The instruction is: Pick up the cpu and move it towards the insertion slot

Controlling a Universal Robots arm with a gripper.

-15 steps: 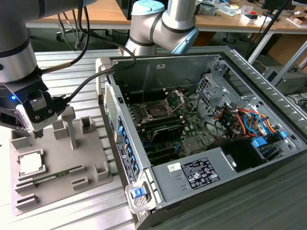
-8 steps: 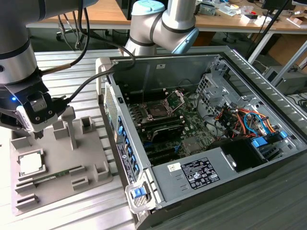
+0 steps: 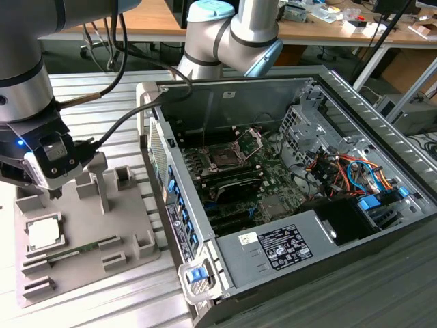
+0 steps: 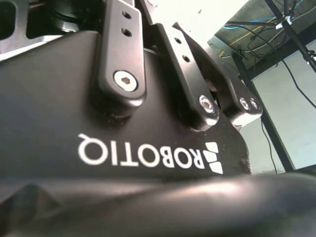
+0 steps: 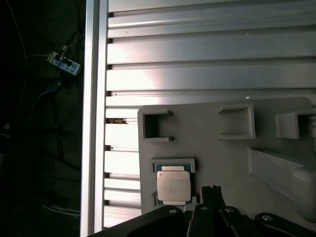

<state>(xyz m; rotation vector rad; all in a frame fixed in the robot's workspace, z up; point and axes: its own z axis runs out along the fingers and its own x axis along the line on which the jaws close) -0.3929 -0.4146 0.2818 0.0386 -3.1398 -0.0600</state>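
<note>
Gripper (image 3: pixel 53 184) is closest to the lens in the exterior view, at the exterior view's left, hanging off the arm (image 3: pixel 24 75) w/ a black cable (image 3: pixel 116 123) trailing back from it. Its black body (image 4: pixel 148 123) is seen close up in the second wrist view. It is closed. It holds nothing that I can see.

It hovers over the grey tray (image 3: pixel 130 205), among the raised blocks. In the first wrist view the gripper's tip (image 5: pixel 212 197) sits just beside the cpu (image 5: pixel 173 185); they look apart, though the angle is poor, so possibly touching.

The cpu (image 3: pixel 43 234) lies flat, silver top up, in its square pocket in the tray (image 5: pixel 222 163), near the tray edge on the exterior view's left.

The tray rests on a slatted alu. table (image 5: pixel 197 49), just beside the open PC case (image 3: pixel 328 85) at the exterior view's right. Inside, on the mobo, is the slot (image 3: pixel 223 157): dark centre, metal frame, bracket (image 3: pixel 252 140) flipped up. Slot and cpu are well apart, w/ the case wall between.
</note>
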